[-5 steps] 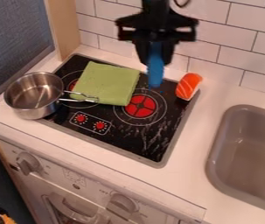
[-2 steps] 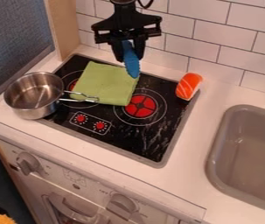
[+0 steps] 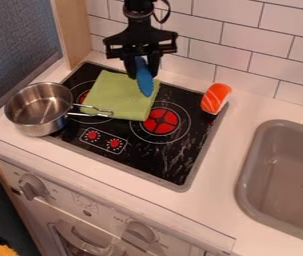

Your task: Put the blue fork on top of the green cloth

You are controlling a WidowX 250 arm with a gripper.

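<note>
From left to right: the pot (image 3: 39, 128) is sitting at the left of the stove (image 3: 160, 157), its handle pointing toward the green cloth (image 3: 117, 95), which is lying on the stove. Over the cloth's upper right part, the hand (image 3: 142, 73) is pinching the blue fork (image 3: 144, 83), which is hanging downward. Farther right, the sushi (image 3: 216, 98) is resting at the stove's upper right corner, and the sink (image 3: 244, 170) is occupying the right side.

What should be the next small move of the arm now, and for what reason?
Probably the pincer should lower a little, straight down, before letting go. It holds the blue fork, whose lower end already shows over the upper right part of the green cloth; one view cannot settle how much height remains, so a gentle descent seems wiser than dropping it.
</note>
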